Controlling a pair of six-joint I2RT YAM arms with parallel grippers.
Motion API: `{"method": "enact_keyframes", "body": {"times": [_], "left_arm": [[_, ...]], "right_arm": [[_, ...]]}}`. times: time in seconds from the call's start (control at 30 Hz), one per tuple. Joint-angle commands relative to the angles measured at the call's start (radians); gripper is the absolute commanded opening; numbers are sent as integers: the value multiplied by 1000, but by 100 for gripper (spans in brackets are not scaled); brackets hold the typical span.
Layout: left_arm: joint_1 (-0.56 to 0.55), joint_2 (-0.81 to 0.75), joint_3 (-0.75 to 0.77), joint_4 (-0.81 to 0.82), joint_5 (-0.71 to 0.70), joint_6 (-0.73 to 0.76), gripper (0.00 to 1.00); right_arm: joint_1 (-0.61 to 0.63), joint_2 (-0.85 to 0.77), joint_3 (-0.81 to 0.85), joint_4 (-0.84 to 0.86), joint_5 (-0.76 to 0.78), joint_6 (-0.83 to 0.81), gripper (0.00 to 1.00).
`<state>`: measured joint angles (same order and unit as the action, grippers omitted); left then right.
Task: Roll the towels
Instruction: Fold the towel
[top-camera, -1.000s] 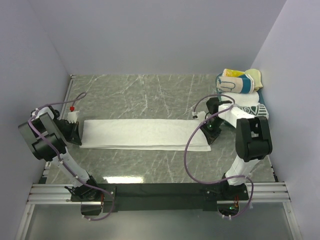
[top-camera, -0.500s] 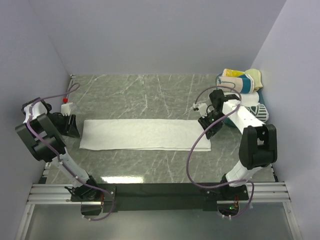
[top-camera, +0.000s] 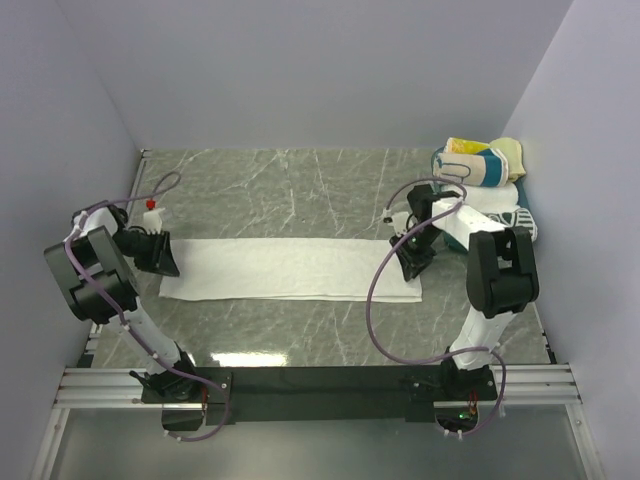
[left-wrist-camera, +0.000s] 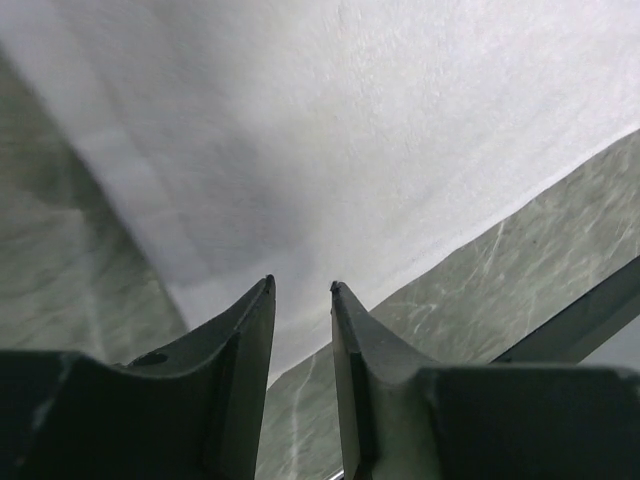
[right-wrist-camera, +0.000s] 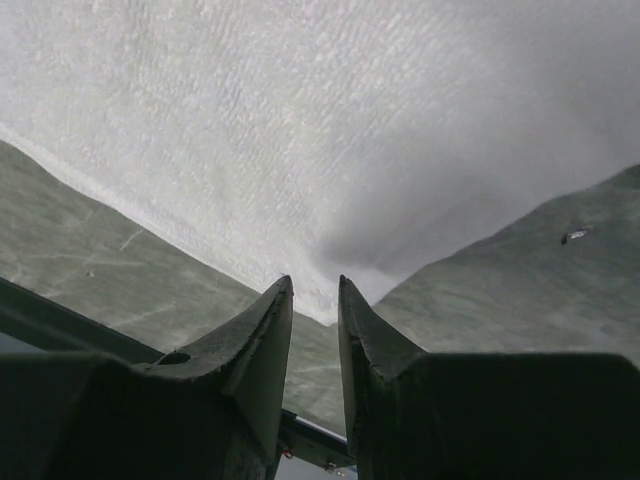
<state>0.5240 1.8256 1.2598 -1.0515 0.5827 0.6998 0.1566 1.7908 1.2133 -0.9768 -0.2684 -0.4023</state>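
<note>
Top: white towel (top-camera: 290, 269) flat mid-frame on counter (top-camera: 300, 190); left fingers (top-camera: 162, 254) at its left end, right fingers (top-camera: 413, 262) at its right end. Rolled towels (top-camera: 478, 165) upper right.
Left wrist: fingers narrowly parted, empty, above towel corner.
Right wrist: same.

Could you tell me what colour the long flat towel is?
Plain white; the flat towel shows best in the top external view.
</note>
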Motion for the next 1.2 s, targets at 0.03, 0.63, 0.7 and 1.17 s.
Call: {"method": "enact_keyframes", "body": {"times": [0.03, 0.63, 0.7, 1.17], "left_arm": [[-18, -42, -86, 96, -61, -62, 34], [-19, 0, -63, 235, -120, -258, 36], [-19, -6, -48, 226, -103, -264, 35], [7, -130, 23, 68, -55, -240, 51]], "right_arm": [[34, 4, -58, 61, 61, 37, 33], [54, 200, 190, 126, 289, 94, 33], [55, 176, 203, 101, 271, 80, 33], [-5, -2, 103, 10, 201, 172, 34]]}}
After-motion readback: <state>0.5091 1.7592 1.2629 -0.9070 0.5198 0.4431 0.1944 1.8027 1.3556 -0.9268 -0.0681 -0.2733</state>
